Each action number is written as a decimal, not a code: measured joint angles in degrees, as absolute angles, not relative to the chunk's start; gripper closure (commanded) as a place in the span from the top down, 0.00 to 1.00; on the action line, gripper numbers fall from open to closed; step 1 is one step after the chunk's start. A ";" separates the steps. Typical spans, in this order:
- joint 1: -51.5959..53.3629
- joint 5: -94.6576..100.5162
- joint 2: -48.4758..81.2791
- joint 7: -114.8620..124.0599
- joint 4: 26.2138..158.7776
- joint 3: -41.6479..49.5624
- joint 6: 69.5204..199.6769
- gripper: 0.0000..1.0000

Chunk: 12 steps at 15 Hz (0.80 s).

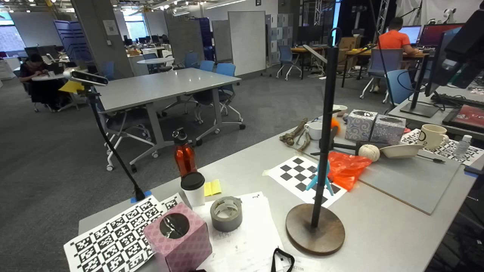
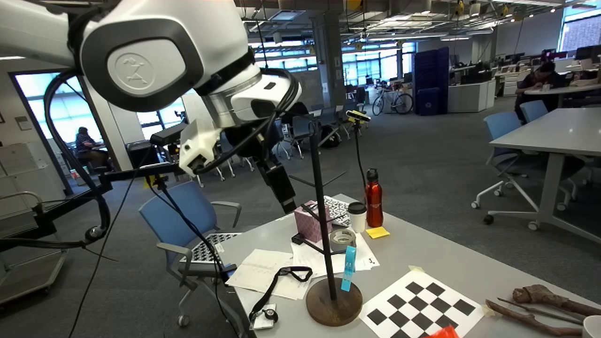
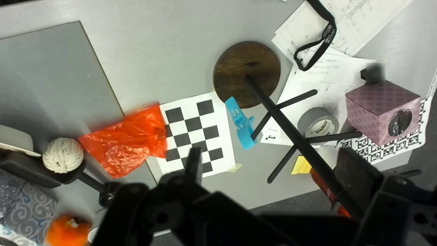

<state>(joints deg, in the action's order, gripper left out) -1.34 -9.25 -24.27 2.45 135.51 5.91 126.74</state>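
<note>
My gripper (image 3: 275, 164) stands open in the wrist view, its two black fingers wide apart and nothing gripped. The black pole of a stand (image 3: 290, 126) crosses the view and runs up close to the right finger; whether they touch I cannot tell. In an exterior view the gripper (image 2: 287, 199) hangs tilted downward, left of the pole (image 2: 318, 188). Several thin pegs stick out of the pole, and its round wooden base (image 1: 315, 228) rests on the table. On a low peg hangs a light-blue clip (image 3: 244, 128), seen in both exterior views (image 2: 349, 268).
Around the stand lie a pink tissue box (image 1: 181, 238), grey tape roll (image 1: 226, 213), lidded cup (image 1: 194, 192), red bottle (image 2: 374, 199) and black strap (image 2: 277, 281). Towards the other end are a checkerboard sheet (image 3: 194, 133), orange-red bag (image 3: 129, 140), twine ball (image 3: 63, 155) and sticks (image 2: 530, 314).
</note>
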 measured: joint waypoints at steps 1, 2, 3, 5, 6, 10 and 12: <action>-1.34 -9.25 -24.27 2.45 135.51 5.91 126.74 1.00; -1.34 -9.25 -24.27 2.45 135.51 5.91 126.74 1.00; -1.34 -9.25 -24.27 2.45 135.51 5.91 126.74 1.00; -1.34 -9.25 -24.27 2.45 135.51 5.91 126.74 1.00; -1.34 -9.25 -24.27 2.45 135.51 5.91 126.74 1.00; -1.39 -9.25 -23.99 2.45 135.53 5.86 126.67 1.00; -1.60 -9.01 -23.70 2.43 135.73 5.86 126.41 1.00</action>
<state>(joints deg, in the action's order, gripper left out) -1.60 -9.01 -23.70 2.43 135.73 5.86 126.41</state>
